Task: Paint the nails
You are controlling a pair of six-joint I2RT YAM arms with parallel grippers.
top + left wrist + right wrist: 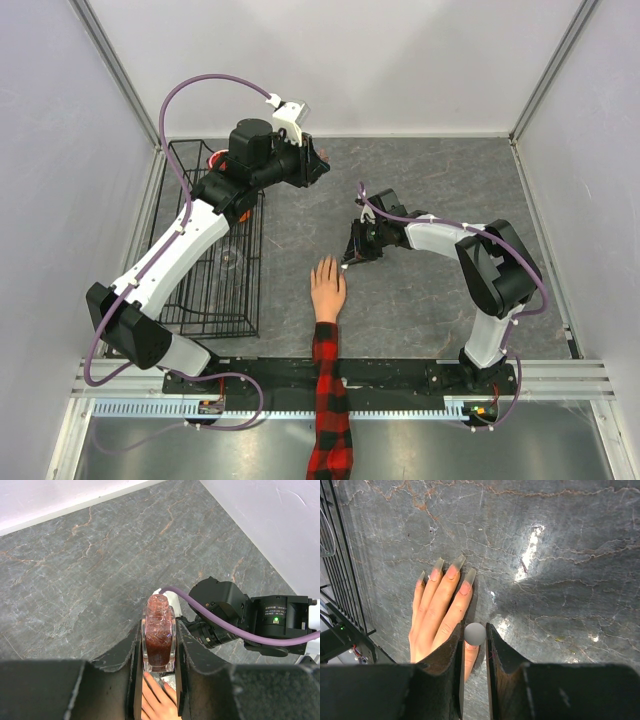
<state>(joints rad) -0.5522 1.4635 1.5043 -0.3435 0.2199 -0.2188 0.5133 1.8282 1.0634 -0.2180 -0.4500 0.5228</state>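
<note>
The peach mannequin hand lies palm down on the grey table, its plaid sleeve running toward the near edge. Its long nails point away, greyish at the tips. My right gripper is shut on the round grey brush cap, held upright right over the thumb nail, which shows only in part under it. In the top view the right gripper hangs just right of the fingertips. My left gripper is raised at the back, shut on an uncapped bottle of red glitter polish.
A black wire basket stands left of the hand with a clear object inside. White walls close the table at the back and sides. The right arm's wrist and purple cable show in the left wrist view.
</note>
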